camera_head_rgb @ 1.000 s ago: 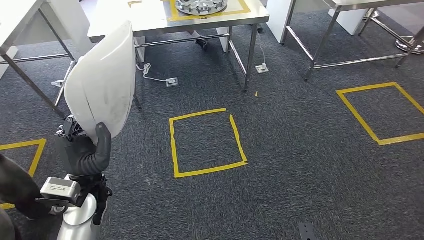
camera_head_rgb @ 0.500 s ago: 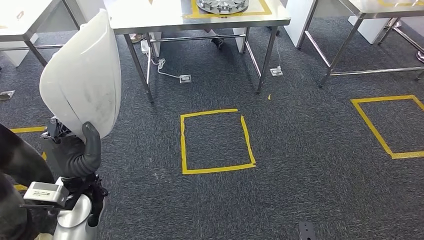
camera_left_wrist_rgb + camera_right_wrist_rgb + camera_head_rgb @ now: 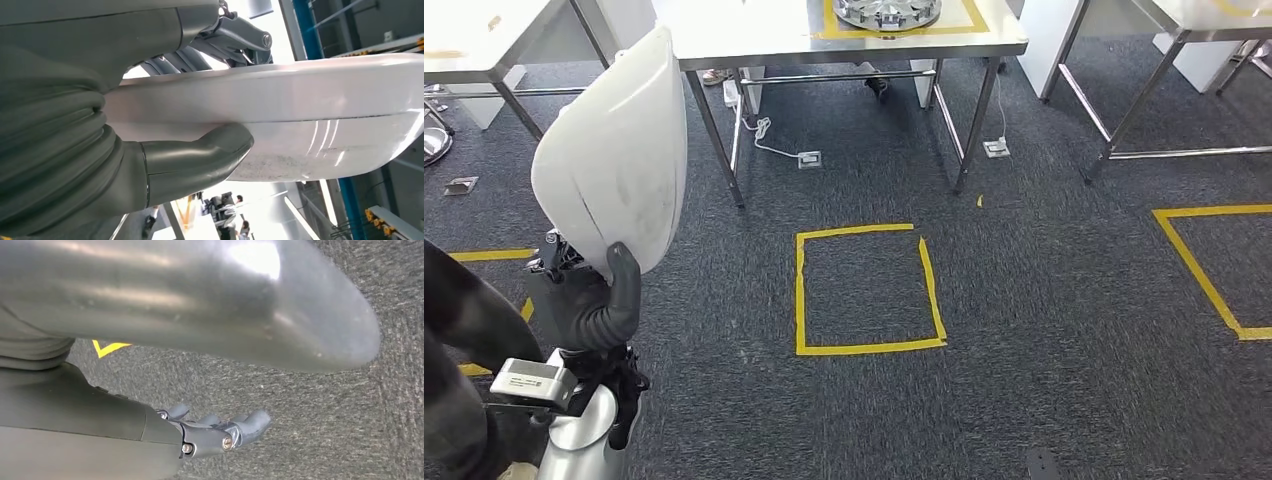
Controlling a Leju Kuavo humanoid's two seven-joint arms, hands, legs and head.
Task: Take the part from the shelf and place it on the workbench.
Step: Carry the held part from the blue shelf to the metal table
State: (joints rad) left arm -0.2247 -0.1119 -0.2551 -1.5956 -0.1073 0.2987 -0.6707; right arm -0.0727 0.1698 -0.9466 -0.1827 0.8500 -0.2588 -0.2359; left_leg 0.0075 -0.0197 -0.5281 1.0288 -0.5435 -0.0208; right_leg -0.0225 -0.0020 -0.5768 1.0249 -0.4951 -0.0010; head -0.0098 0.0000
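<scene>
Left hand point(image 3: 584, 300) fingers pinch white part point(image 3: 619, 160) above yellow-taped grey carpet point(image 3: 1044, 300).

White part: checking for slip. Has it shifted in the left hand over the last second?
No. The white part's lower edge sits unchanged against the left hand's thumb; the camera moved.

The head view is evenly and brightly lit from above, sharp nearly everywhere, with only soft shadows under the steel worktop point(image 3: 754, 45) on the dark carpet point(image 3: 1044, 300) and some bending of straight lines toward the edges. In the left wrist view the background is overexposed in patches to almost pure white, the white part point(image 3: 310, 125) carries long streaks of glare, and the near grey thumb point(image 3: 200, 160) is a little soft. The right wrist view is dimmer; the right hand's grey thumb close to the lens is blurred with a bright reflection, while the carpet behind it looks grainy.
</scene>
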